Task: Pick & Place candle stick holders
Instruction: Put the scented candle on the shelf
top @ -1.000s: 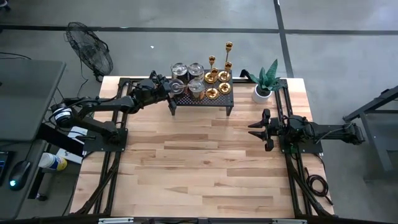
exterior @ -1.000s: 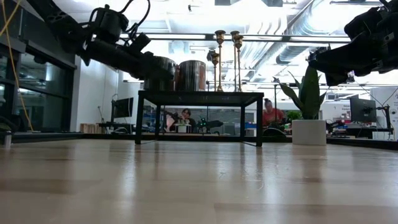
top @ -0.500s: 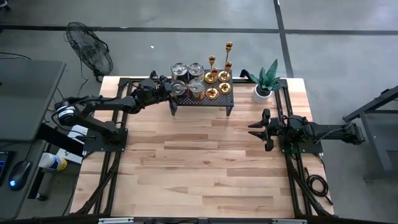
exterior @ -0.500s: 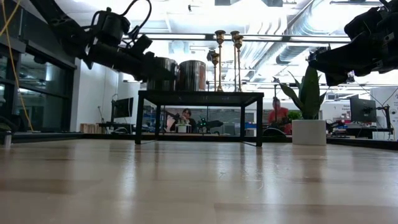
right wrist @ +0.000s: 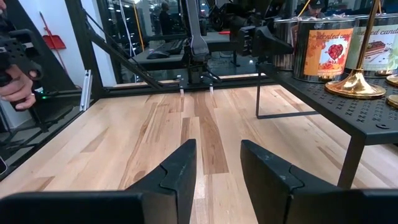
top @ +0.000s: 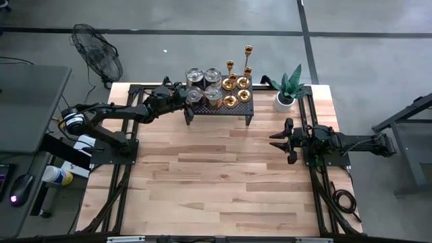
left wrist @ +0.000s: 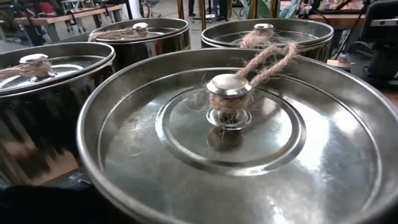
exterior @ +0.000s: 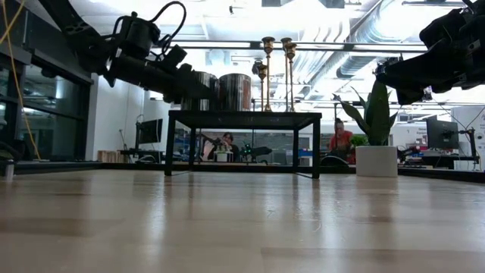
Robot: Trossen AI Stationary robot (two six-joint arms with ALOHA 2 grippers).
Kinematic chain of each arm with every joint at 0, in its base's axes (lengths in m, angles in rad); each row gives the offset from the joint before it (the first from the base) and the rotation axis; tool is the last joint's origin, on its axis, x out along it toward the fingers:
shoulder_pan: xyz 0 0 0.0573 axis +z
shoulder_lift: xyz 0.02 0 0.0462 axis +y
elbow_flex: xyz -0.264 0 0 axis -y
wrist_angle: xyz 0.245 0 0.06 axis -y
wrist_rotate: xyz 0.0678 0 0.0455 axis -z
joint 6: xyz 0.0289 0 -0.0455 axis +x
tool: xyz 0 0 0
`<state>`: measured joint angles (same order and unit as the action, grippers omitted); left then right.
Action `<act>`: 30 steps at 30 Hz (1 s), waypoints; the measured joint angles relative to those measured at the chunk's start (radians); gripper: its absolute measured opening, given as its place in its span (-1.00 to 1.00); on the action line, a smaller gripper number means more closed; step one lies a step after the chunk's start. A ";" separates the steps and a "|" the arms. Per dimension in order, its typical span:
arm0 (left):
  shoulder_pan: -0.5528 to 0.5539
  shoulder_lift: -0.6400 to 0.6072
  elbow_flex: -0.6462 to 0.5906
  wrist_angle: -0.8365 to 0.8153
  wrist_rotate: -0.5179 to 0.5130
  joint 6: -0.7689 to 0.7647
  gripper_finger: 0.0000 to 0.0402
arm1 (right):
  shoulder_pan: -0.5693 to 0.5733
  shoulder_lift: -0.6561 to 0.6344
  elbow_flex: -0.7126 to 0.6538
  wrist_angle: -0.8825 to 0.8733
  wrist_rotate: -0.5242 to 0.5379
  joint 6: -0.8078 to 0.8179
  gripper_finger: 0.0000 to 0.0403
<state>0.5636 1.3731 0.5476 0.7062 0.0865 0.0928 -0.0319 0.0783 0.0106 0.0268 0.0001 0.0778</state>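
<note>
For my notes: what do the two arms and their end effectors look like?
Both arms are black, jointed and tubular. The right end effector has two flat, matte black angular fingers. The left arm carries a round black wrist housing with looping black cables. No markings are visible.

From my overhead feed I see a grey concrete floor (top: 202,17) with dark seams, a black wire-cage floor fan (top: 96,52) standing on it, and a grey desk (top: 27,108). At table height, bright ceiling lights (exterior: 227,15) glare above silver ventilation ducts (exterior: 356,38).

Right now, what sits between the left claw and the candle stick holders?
Four lidded metal tins on the black rack, between left claw and candle stick holders; high view shows it.
</note>
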 joint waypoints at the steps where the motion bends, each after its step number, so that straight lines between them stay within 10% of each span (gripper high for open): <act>1: 0.000 0.000 0.000 0.000 -0.004 0.000 0.76 | 0.000 0.000 0.000 0.000 0.000 0.000 -0.42; 30: -0.001 0.000 -0.002 0.054 0.011 -0.023 0.76 | 0.000 0.000 0.000 0.000 0.000 0.000 -0.42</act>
<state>0.5629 1.3735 0.5461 0.7601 0.0972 0.0700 -0.0322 0.0782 0.0109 0.0267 0.0001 0.0778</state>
